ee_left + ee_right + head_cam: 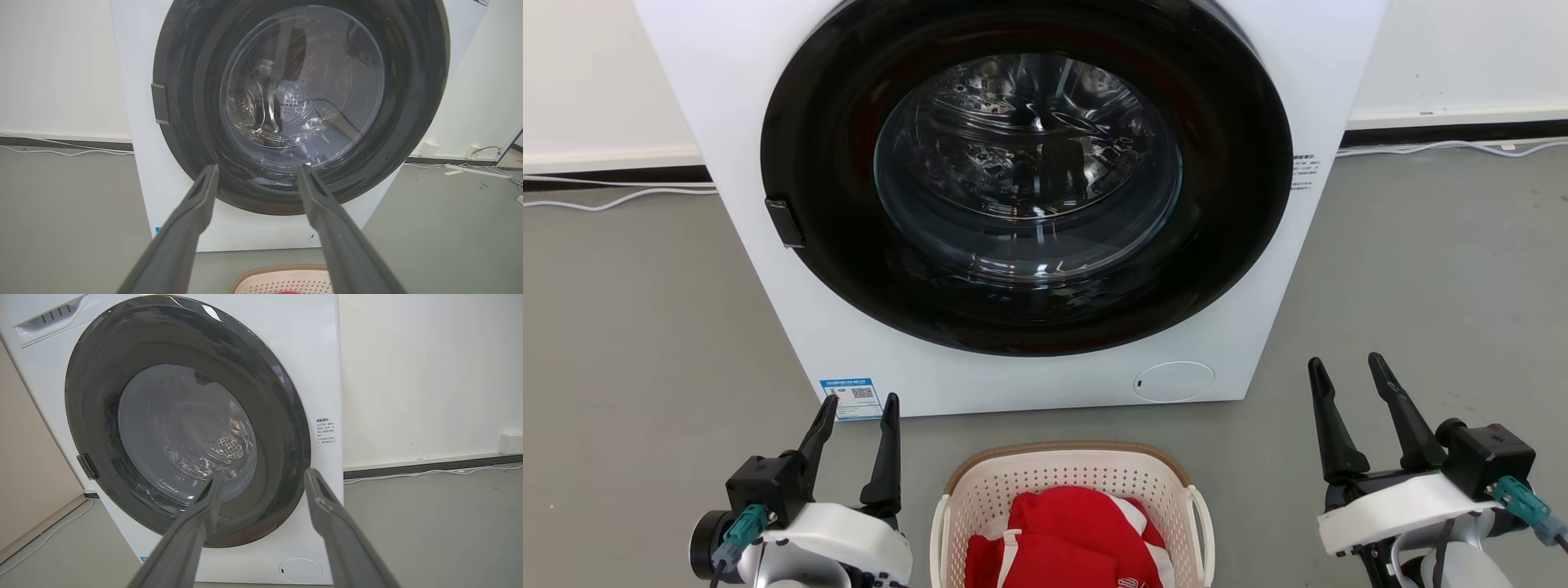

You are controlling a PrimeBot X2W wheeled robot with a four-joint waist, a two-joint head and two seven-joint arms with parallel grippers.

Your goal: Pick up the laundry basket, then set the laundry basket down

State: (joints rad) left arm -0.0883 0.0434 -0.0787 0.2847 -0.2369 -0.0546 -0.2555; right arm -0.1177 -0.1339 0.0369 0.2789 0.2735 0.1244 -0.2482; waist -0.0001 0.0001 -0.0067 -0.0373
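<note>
Grey floor (pixel 629 327), laundry basket (pixel 1062 474) before washer (pixel 1029 204) (red cloth (pixel 1066 531), head view), jaws wide

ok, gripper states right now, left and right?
Left gripper: open, holding nothing, beside the laundry basket.
Right gripper: open, holding nothing.

The laundry basket (pixel 1062 474) sits on the floor (pixel 621 327) before the washing machine (pixel 768 327), between my left gripper (pixel 862 400) and right gripper (pixel 1343 361), with a garment (pixel 1070 531) inside.
</note>
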